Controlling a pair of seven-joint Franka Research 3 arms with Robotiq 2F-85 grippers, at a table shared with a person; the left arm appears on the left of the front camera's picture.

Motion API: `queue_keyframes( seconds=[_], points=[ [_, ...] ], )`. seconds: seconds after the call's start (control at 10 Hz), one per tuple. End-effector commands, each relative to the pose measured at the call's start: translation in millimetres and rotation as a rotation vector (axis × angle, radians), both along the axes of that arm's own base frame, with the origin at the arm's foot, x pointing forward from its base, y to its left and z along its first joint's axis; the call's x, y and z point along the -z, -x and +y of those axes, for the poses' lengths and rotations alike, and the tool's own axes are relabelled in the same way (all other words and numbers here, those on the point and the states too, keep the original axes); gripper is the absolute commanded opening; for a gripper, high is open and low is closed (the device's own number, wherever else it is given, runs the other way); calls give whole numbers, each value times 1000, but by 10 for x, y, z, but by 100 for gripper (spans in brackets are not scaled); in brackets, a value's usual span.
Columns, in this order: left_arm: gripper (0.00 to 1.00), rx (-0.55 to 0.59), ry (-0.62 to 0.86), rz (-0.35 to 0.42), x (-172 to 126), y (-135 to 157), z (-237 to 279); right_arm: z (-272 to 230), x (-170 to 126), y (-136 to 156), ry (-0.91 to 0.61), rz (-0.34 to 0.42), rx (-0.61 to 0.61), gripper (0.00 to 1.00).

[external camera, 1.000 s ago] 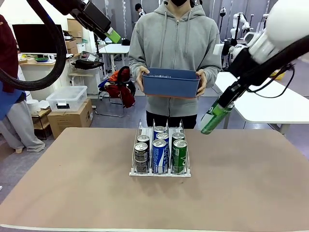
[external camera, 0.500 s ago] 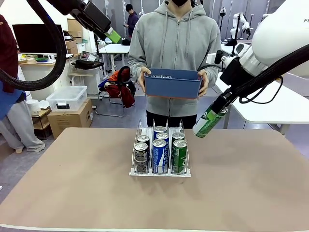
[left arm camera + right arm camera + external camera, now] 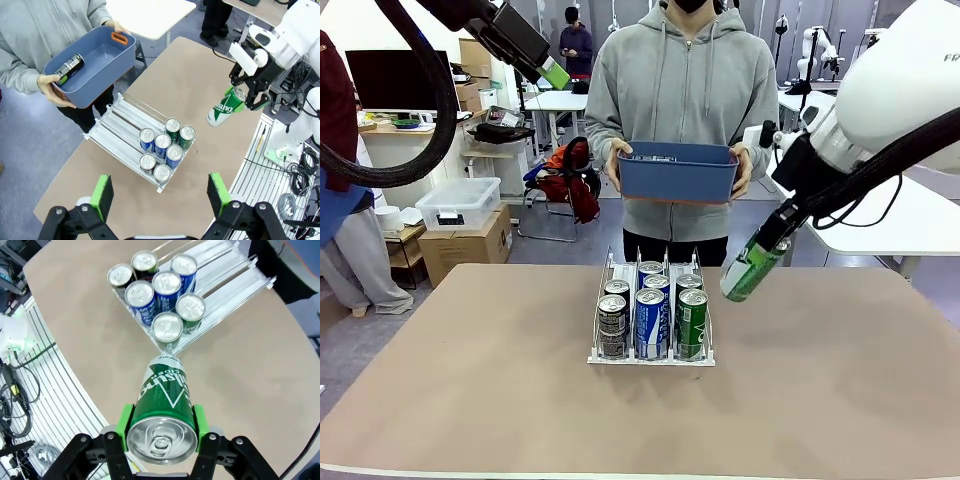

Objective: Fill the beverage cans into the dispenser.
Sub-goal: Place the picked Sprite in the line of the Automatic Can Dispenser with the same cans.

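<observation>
The dispenser point(image 3: 621, 269) point(image 3: 114, 134) point(image 3: 226, 274) stands mid-table, with several beverage cans point(image 3: 650, 318) point(image 3: 165, 148) point(image 3: 159, 289) upright at its near end: black, blue and green. My right gripper point(image 3: 767, 248) point(image 3: 248, 96) point(image 3: 161, 426) is shut on a green can point(image 3: 750, 272) point(image 3: 224, 107) point(image 3: 164, 389), tilted in the air just right of the dispenser. High at the left, my left gripper point(image 3: 548, 72) point(image 3: 160, 194) hangs open with nothing in it. The person holds a blue bin point(image 3: 675, 172) point(image 3: 95, 67) with one black can point(image 3: 68, 66) lying inside.
The person stands at the table's far edge behind the dispenser. Tabletop point(image 3: 800, 400) lies bare around the rack. A white table point(image 3: 890, 225) stands behind at the right; boxes point(image 3: 465, 235) and another person's sleeve point(image 3: 335, 110) are at the left.
My right gripper has carried the green can leftward and slightly down, closer to the dispenser's right side. The left arm and the person's bin have stayed put.
</observation>
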State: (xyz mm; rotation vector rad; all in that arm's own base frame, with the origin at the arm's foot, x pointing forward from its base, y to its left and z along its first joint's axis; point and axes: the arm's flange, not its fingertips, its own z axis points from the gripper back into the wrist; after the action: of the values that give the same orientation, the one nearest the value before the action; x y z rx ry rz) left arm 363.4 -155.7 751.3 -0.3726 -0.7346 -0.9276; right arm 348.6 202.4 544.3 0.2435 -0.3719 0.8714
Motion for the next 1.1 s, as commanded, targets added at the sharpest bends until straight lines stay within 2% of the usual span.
queue_keyframes(
  seconds=[0.0, 0.2, 0.5, 0.8, 1.0],
  points=[
    [100, -1, 4, 8, 17, -1, 12, 107, 30, 151, 28, 37, 16, 58],
    [100, -1, 4, 8, 17, -1, 12, 283, 203, 196, 98, 69, 38, 58],
    [100, -1, 4, 8, 17, -1, 12, 543, 492, 161, 92, 90, 61, 58],
    [100, -1, 4, 8, 17, -1, 12, 675, 655, 169, 53, 47, 109, 58],
    [100, -1, 4, 8, 17, -1, 12, 747, 772, 72, 58, 28, 115, 58]
  ],
)
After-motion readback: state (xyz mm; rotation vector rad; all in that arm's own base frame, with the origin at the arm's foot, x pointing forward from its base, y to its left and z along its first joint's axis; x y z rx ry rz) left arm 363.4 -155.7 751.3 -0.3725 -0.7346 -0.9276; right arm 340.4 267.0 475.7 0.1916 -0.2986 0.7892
